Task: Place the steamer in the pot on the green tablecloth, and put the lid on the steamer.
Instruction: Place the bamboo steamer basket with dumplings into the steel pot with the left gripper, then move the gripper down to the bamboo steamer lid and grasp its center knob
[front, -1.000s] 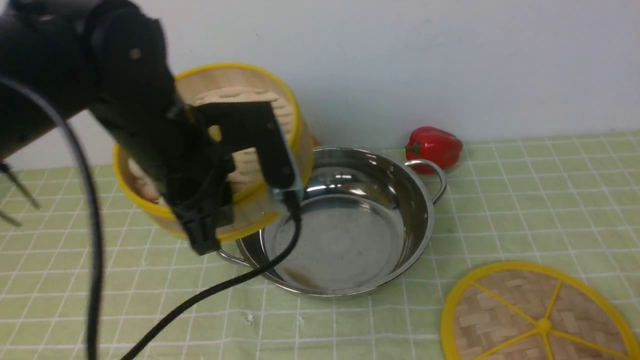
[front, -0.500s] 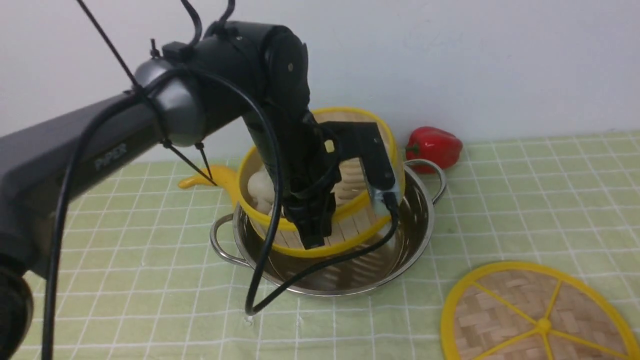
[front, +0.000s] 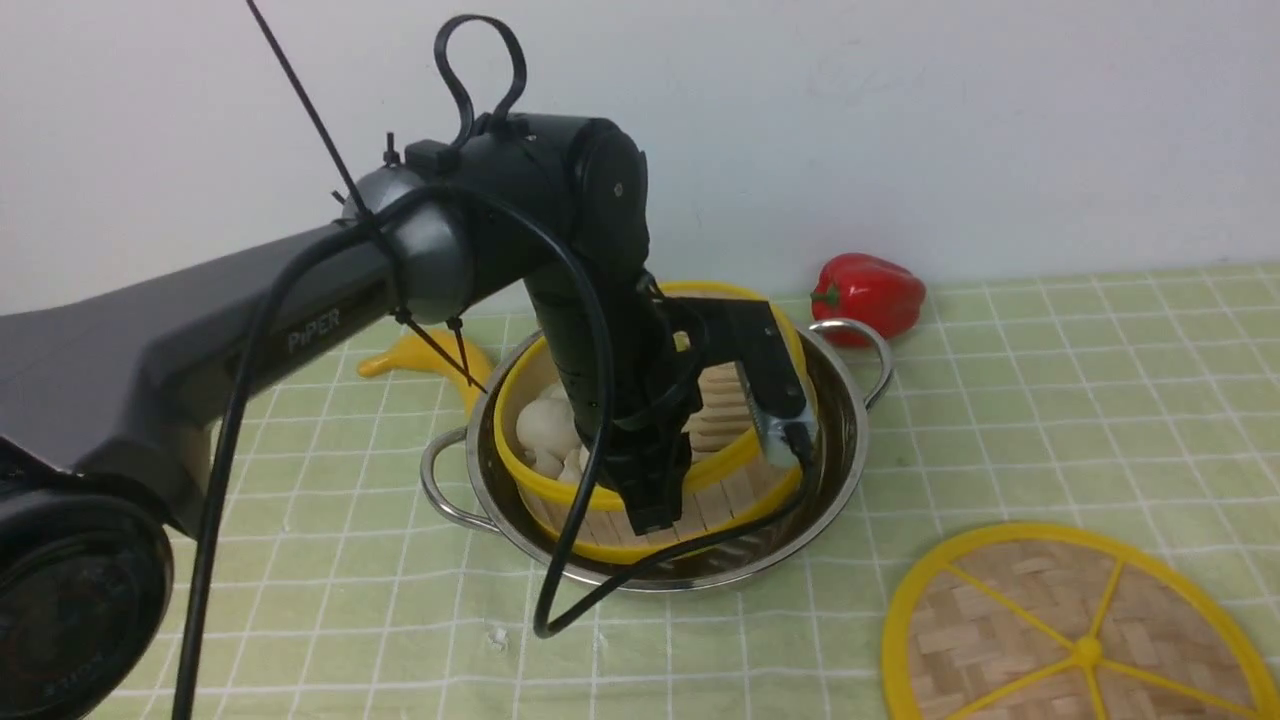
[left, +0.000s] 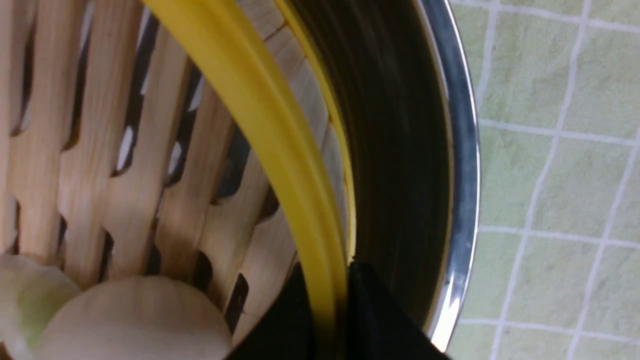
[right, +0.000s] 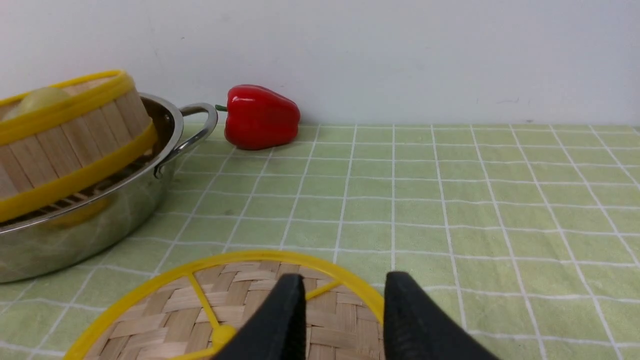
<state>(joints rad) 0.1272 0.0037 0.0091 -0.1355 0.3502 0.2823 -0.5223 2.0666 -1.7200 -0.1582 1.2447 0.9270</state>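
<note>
Steamer (front: 712, 503) tilted inside pot (front: 843, 440) on green tablecloth (front: 1000, 400), left end effector (left: 330, 305) pinching its rim at six o'clock, lid (right: 240, 295) at pot's four o'clock, right end effector (right: 345, 320) spread over it.

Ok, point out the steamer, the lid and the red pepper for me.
steamer (right: 65, 145), right wrist view, wooden slats of its side wall.
lid (front: 1087, 652), front view, its central yellow knob.
red pepper (front: 868, 295), front view, middle of its body.
</note>
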